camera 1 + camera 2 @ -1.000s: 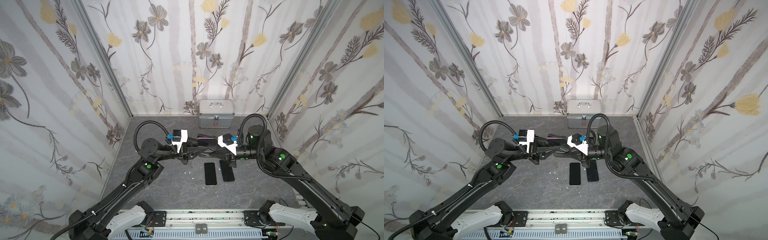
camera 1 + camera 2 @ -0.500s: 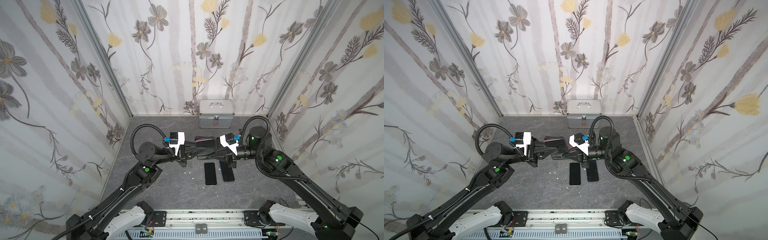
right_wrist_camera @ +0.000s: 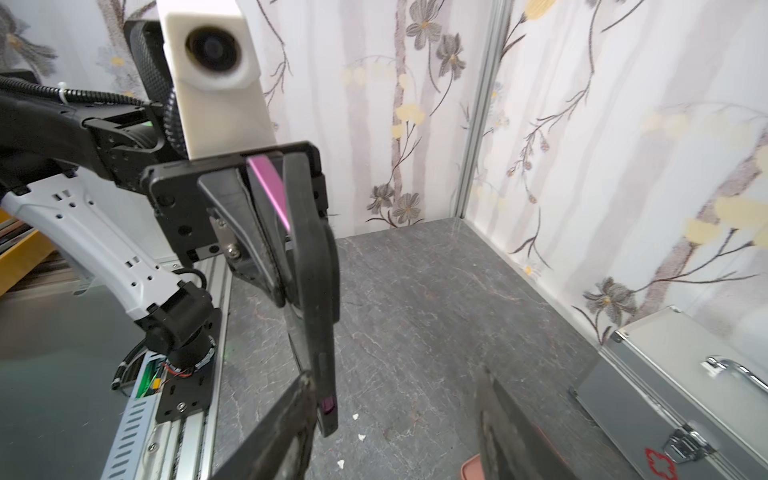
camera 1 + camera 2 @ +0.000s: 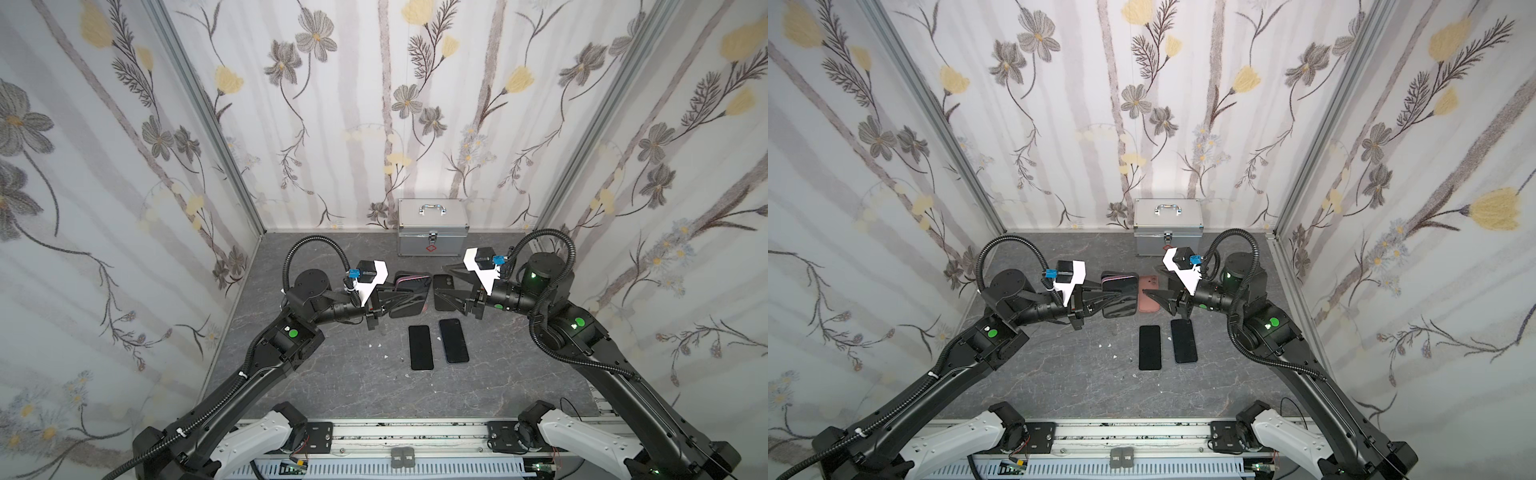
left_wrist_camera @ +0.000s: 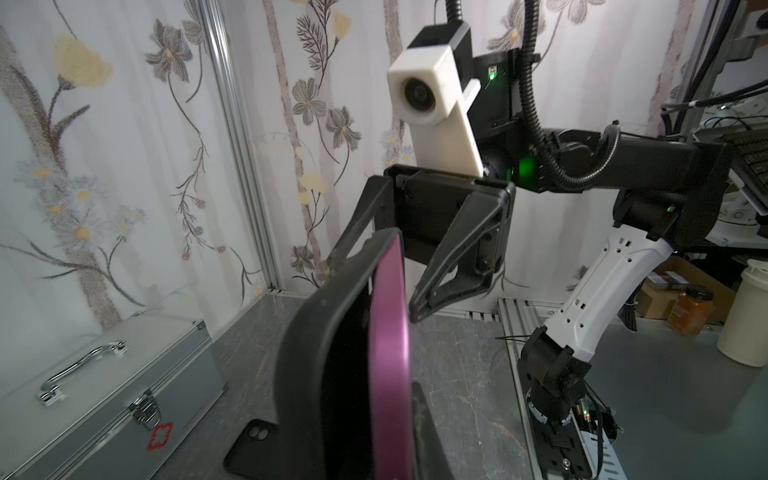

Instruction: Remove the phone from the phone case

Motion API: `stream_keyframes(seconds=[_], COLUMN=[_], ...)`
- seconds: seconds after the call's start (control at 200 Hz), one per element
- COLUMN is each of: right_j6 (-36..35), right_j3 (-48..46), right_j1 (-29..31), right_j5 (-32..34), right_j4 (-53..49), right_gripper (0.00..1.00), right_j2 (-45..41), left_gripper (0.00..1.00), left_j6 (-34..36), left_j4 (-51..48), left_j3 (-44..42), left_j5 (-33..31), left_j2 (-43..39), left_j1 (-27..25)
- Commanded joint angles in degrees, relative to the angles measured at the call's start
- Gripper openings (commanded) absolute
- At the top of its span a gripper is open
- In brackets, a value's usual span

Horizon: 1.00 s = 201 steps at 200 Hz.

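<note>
in both top views a grey marbled table (image 4: pixel 332 374) is boxed in by three walls (image 4: pixel 374 104) of floral paper; a silver box (image 4: pixel 432 226) is set against the back one, and two bare phones (image 4: pixel 420 347) are laid flat mid-table. behind them, raised, the phone (image 4: pixel 1119 276) in its black case (image 4: pixel 1116 309) is pinched by the left gripper (image 4: pixel 1119 294) — the right gripper (image 4: pixel 1150 282) is spread just beside it. left wrist: the case (image 5: pixel 307 353) is seen bowed away from the phone's purple edge (image 5: pixel 388 332). right wrist: the pair is seen edge-on.
</note>
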Motion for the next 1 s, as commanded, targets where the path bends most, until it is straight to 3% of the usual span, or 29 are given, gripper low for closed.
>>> stream_keyframes(seconds=[0.0,0.15,0.275,0.575,0.999], right_j6=[0.1,-6.3,-8.9,-7.6,-8.7], right_j3=[5.1,16.2,21.4,24.5,26.4], right_j1=[-0.7,-0.1,1.6,4.4,6.7], right_j5=[-1.6,-3.4,-3.1,-5.9,-0.4], right_j4=[-4.6,-20.7,-27.0,-26.8,-31.2], right_gripper=[0.6,0.58,0.55,0.55,0.48], right_j2=[2.8,11.1,15.6,18.6,22.4], left_gripper=[0.0,0.0,0.0,0.0,0.0], left_j6=[6.9,13.3,17.9,21.1,22.7], left_j4=[-6.8,-15.6,-20.5,-22.8,-23.0], left_j3=[1.5,5.0,6.8,7.3,7.2], left_j5=[-0.7,-2.2,-4.4,-6.2,-7.1], left_j2=[0.7,3.0,3.7,3.8,3.0], left_j1=[0.0,-0.3,-0.9,-1.7,-2.3])
